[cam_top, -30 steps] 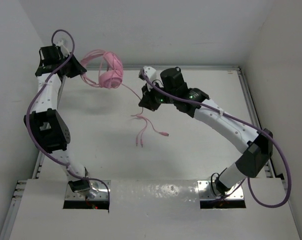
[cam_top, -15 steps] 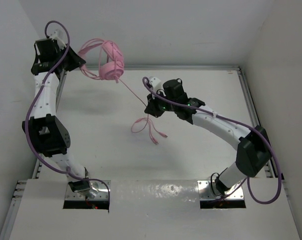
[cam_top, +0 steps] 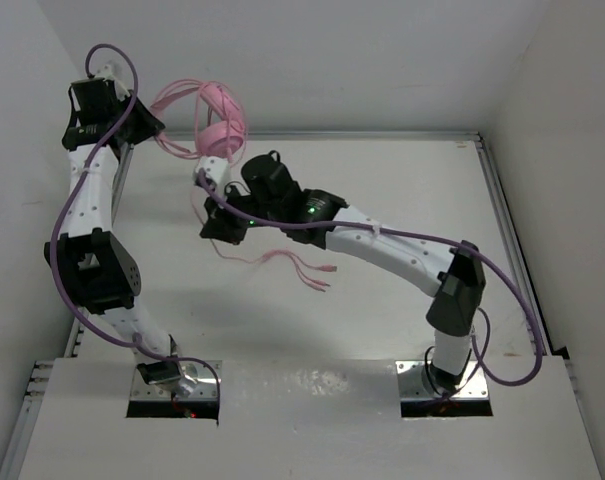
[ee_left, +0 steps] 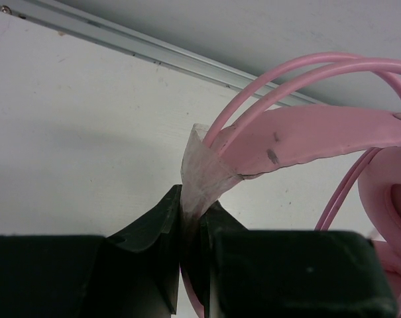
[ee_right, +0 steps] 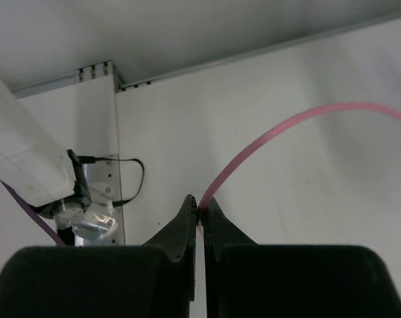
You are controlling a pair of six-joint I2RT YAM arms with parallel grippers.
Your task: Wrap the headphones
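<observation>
- The left fingers (ee_left: 154, 232) are pressed together on a translucent strip (ee_left: 200, 172) wrapped around the headband (ee_left: 306, 136) of the headphones (cam_top: 222, 125).
- The headphones hang in the air at the far left corner, over the edge of the tabletop (cam_top: 382, 170) and in front of the back wall.
- Loops of the thin pink cord (ee_right: 266, 136) run along the headband, and one earcup (ee_left: 389, 199) shows at the right edge of the left wrist view.
- The right fingers (ee_right: 217, 228) are clamped tight on the cord, just beside and nearer than the headphones.
- Past that grip the loose cord trails toward the middle of the tabletop and ends in split plugs (cam_top: 317, 277). I cannot tell whether they touch the surface.
</observation>
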